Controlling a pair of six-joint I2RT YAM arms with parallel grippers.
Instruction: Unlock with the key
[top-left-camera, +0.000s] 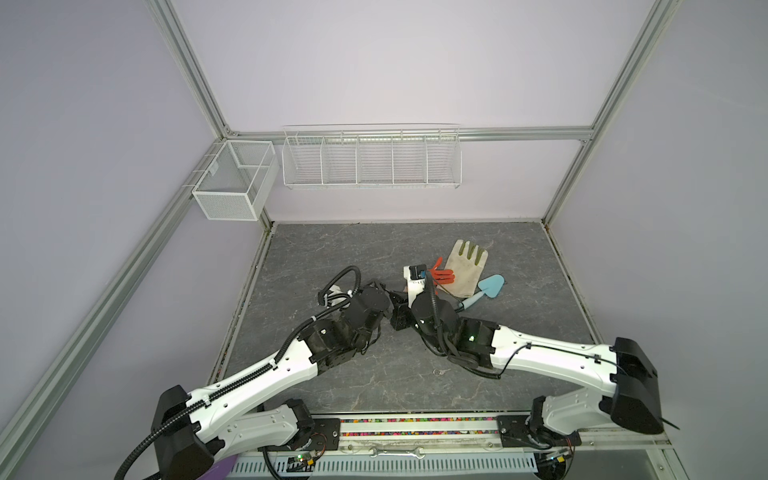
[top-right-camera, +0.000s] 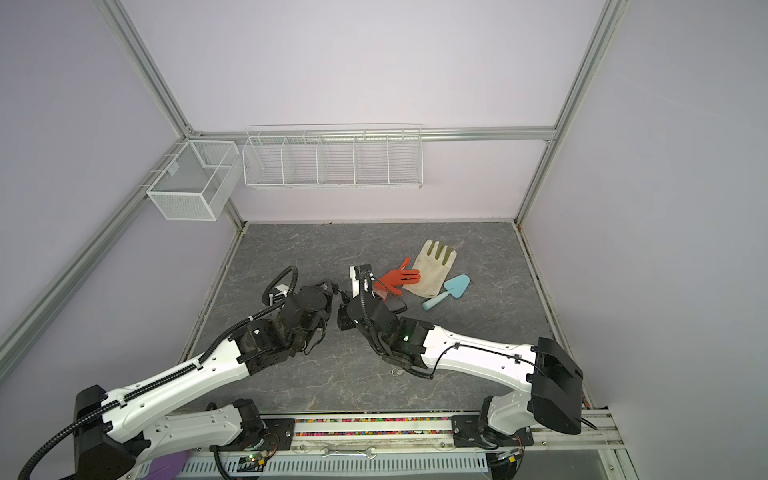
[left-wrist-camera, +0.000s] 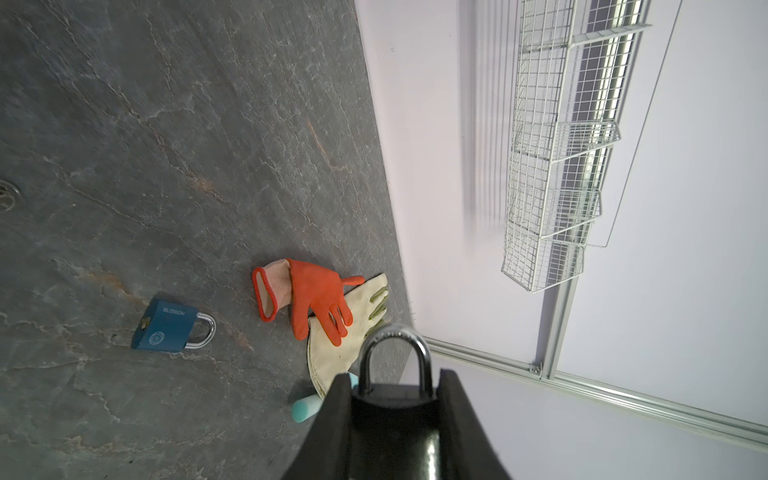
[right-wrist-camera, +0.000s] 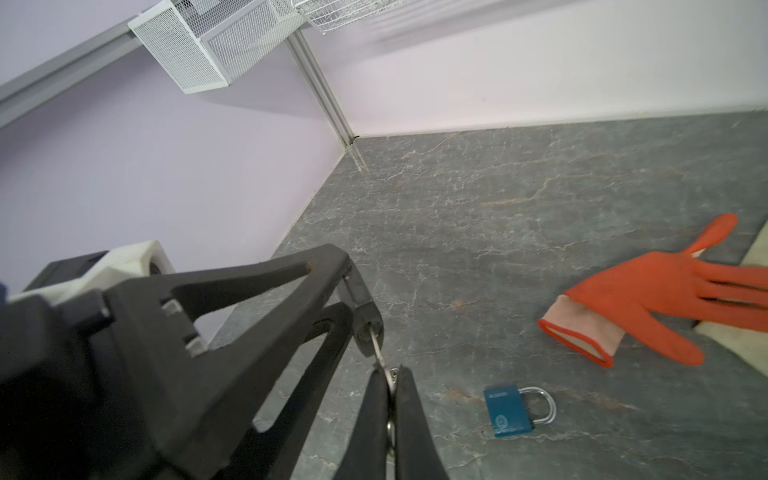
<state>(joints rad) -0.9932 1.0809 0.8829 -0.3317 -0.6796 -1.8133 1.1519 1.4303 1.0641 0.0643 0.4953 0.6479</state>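
Right, in both top views my left arm (top-left-camera: 266, 370) and right arm (top-left-camera: 540, 353) meet over the middle of the surface (top-left-camera: 332, 257), left of the orange glove (top-left-camera: 442, 275). Left wrist view: the left tool (left-wrist-camera: 395, 374) clamps a black padlock (left-wrist-camera: 390, 401). Right wrist view: the right tool (right-wrist-camera: 390, 374) pinches the key (right-wrist-camera: 377, 343), its blade in that padlock's keyhole; a blue padlock (right-wrist-camera: 508, 411) lies on the surface

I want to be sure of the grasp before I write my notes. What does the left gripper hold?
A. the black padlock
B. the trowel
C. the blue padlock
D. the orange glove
A: in the left wrist view the left gripper is closed on the body of the black padlock, while the blue padlock lies apart on the table.
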